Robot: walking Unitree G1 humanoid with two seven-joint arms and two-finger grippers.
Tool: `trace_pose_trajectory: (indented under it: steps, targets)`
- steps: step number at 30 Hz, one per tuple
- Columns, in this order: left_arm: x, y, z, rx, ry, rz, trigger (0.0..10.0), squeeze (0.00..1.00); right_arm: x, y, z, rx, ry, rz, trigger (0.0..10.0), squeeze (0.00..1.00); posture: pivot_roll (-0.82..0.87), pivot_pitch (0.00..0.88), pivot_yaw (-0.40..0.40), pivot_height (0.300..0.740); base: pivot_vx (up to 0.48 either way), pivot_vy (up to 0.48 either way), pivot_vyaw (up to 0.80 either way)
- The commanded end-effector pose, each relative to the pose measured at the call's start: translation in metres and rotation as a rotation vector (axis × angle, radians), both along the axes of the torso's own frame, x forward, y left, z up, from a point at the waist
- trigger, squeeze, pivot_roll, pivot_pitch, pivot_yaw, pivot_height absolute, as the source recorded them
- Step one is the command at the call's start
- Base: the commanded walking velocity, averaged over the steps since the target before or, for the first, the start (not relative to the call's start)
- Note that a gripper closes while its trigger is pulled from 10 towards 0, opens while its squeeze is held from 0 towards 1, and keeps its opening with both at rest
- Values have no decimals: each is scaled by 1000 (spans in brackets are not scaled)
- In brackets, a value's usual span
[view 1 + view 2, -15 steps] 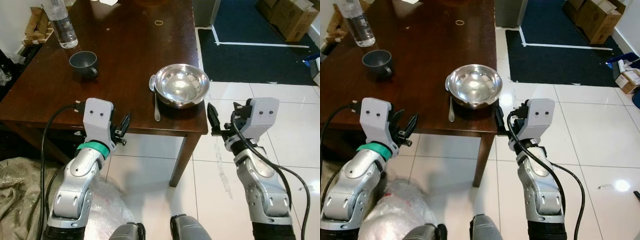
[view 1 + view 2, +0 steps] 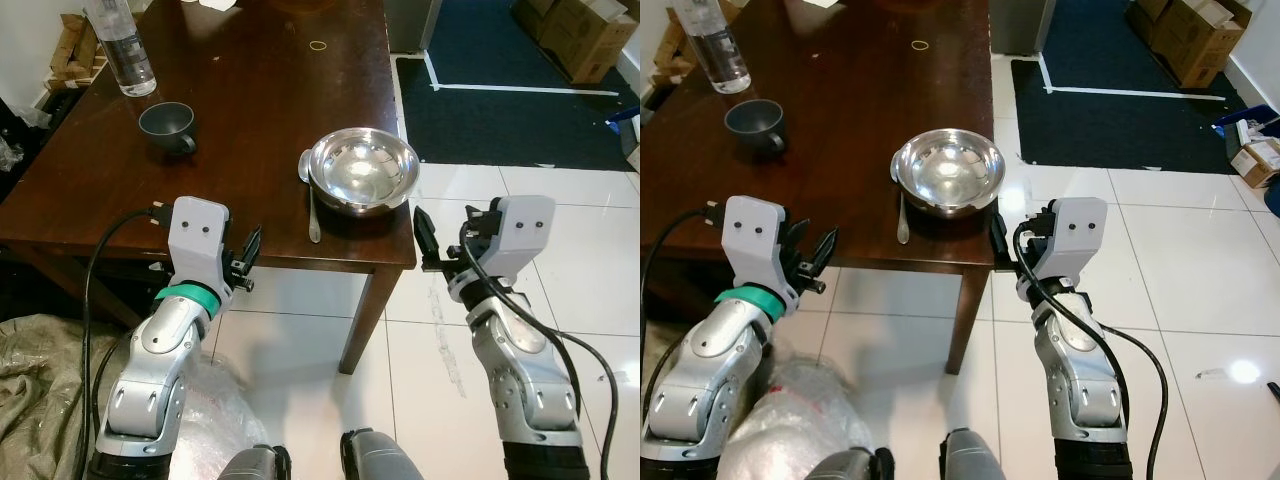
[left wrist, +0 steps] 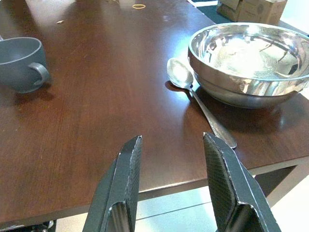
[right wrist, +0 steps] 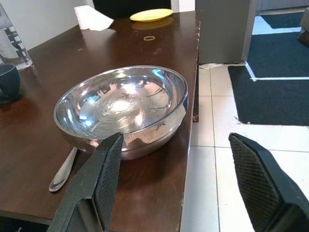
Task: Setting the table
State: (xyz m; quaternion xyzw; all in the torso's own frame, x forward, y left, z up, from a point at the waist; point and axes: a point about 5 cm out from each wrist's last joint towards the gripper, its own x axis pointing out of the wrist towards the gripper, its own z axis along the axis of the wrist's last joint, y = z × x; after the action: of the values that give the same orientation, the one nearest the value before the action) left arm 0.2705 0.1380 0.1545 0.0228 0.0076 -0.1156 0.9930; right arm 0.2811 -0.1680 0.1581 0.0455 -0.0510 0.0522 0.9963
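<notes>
You have both arms raised at the near edge of the dark wooden surface [image 2: 250,130], and neither is holding anything. The left gripper [image 3: 176,186] hangs just off that edge with its fingers spread and empty, aimed across the wood toward the spoon [image 3: 195,99]. The right gripper [image 4: 186,186] sits beyond the near right corner, over the white tiled floor [image 2: 560,230], fingers spread wide, looking straight at the steel bowl [image 2: 362,170].

The bowl stands close to the near right corner, upright and empty, with the spoon lying just beside its left side, scoop away from you and handle pointing at the edge. That pairing looks like a place setting already laid for someone sitting at this end, which is probably why your arms are parked clear of it.

The grey cup [image 2: 168,128] stands well apart, farther back on the left, handle turned toward you, and the water bottle [image 2: 120,45] is behind it near the far left edge. If the setting needs a drink beside the bowl, the cup is your likely next pick, and the left arm is the nearer one. A yellow plate [image 4: 150,14] lies at the far end.
</notes>
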Motion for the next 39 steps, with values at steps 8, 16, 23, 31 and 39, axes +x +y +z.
trace_pose_trajectory:
  steps: [8, 16, 23, 31, 39]
  targets:
    - [0, 0, -4, 10, 13, 3, 10000, 0, 2, -1, -4, -9, 11, 1, 10000, 0, -146, 11, 55, 740, -382, 0, 0]
    - [1, 0, -4, 10, 10, 2, 10000, 0, 2, -1, -4, -8, 10, -3, 10000, 0, -148, 10, 59, 740, -375, 0, 0]
    - [1, -1, -4, 11, 9, 0, 10000, 0, 2, -2, -4, -6, 8, -10, 10000, 0, -150, 9, 61, 740, -349, 0, 0]
    - [2, -1, -3, 11, 9, -2, 10000, 0, 2, -3, -4, -5, 10, -17, 10000, 0, -150, 9, 62, 740, -326, 0, 0]
    - [2, -4, -3, 1, 9, -17, 10000, 0, 3, -5, -6, -7, 17, -27, 10000, 0, -152, 10, 64, 740, 0, 0, 0]
